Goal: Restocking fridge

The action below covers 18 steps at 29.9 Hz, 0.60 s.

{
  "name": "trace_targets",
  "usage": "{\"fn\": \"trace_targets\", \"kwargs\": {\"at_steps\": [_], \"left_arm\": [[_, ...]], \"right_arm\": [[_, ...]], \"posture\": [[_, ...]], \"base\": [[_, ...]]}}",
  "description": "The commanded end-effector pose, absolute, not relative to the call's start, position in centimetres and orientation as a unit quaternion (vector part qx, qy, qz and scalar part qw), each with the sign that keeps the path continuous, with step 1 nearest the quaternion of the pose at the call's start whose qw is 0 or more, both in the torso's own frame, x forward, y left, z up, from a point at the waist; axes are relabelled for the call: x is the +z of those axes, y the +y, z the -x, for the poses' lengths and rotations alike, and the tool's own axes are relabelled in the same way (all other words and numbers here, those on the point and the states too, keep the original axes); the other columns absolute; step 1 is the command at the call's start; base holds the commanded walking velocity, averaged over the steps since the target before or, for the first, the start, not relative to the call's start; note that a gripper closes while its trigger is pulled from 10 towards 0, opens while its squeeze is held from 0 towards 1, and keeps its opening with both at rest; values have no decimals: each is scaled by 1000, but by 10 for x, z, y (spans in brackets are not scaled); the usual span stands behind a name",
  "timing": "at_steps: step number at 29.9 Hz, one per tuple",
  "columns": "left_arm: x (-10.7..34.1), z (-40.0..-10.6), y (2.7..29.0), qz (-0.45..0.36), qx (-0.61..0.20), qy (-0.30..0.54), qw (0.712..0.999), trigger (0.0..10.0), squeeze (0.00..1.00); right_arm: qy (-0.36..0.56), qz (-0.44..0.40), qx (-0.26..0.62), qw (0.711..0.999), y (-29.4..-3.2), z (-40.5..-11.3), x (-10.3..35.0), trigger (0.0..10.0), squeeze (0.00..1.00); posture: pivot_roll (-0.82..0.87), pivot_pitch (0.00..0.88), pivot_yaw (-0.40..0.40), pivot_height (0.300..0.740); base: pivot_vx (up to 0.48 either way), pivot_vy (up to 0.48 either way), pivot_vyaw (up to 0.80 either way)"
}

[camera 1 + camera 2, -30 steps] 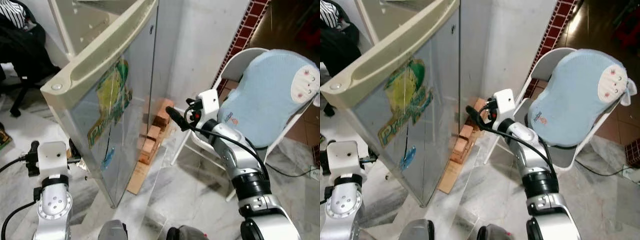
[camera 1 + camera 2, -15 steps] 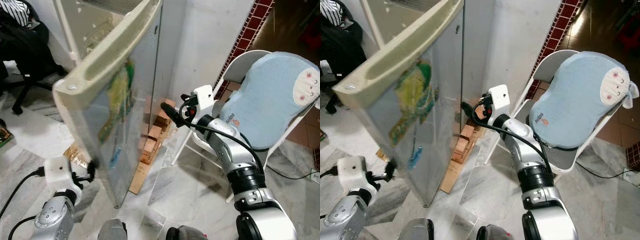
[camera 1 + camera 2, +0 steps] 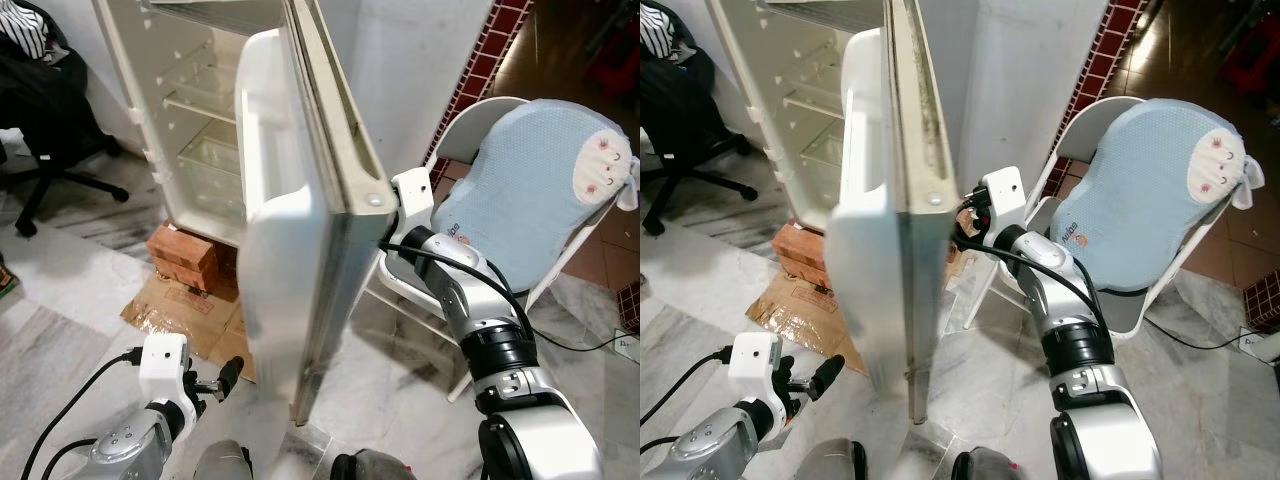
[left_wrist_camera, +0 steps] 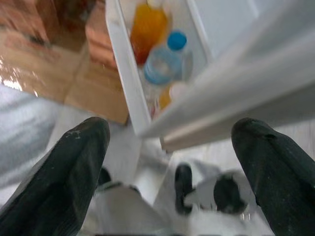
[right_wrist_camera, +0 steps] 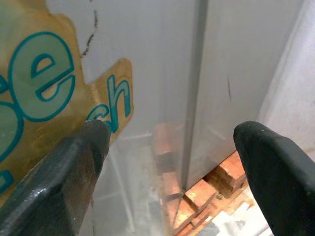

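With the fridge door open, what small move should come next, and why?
Probably move the left gripper in to the white fridge door. It hangs open and empty near the door's lower edge, the door stands wide, and nothing is in hand to stock.

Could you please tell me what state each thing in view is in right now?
Fridge door: swung wide open, edge-on to the head camera.
Fridge shelves: bare as far as visible.
Door bin: holds an orange bottle and a blue-capped bottle, both upright.
Left tool: open, low beside the door, holding nothing.
Right tool: open, behind the door's outer face.
Folding chair: unfolded, with a blue cushion on it.
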State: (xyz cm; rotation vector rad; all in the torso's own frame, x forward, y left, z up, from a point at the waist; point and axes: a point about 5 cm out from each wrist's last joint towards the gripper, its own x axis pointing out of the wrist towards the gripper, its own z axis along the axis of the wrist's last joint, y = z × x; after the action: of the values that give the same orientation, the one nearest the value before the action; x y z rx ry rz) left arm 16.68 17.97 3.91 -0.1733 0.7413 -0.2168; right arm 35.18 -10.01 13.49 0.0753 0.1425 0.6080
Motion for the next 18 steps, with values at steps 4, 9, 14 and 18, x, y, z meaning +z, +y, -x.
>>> {"fn": "trace_targets", "kwargs": {"at_steps": [4, 9, 14, 18], "left_arm": [[37, -162, 169, 130, -125, 418, 891, 10000, 0], [37, -163, 168, 123, -136, 436, 881, 10000, 0], [39, -166, 167, 118, -137, 443, 878, 10000, 0], [40, -167, 166, 117, -136, 446, 877, 10000, 0]], "right_arm": [[34, -109, 390, 913, -71, -352, 166, 10000, 0], [19, -124, 494, 860, -59, -336, 179, 10000, 0], [14, -141, 521, 842, -54, -331, 184, 10000, 0], [14, -149, 532, 833, -54, -329, 185, 10000, 0]], "posture": [[115, 54, -64, 740], [113, 48, -68, 740], [115, 47, -69, 740], [117, 48, -71, 740]], "base": [[0, 0, 0], [0, 0, 0], [0, 0, 0], [0, 0, 0]]}}
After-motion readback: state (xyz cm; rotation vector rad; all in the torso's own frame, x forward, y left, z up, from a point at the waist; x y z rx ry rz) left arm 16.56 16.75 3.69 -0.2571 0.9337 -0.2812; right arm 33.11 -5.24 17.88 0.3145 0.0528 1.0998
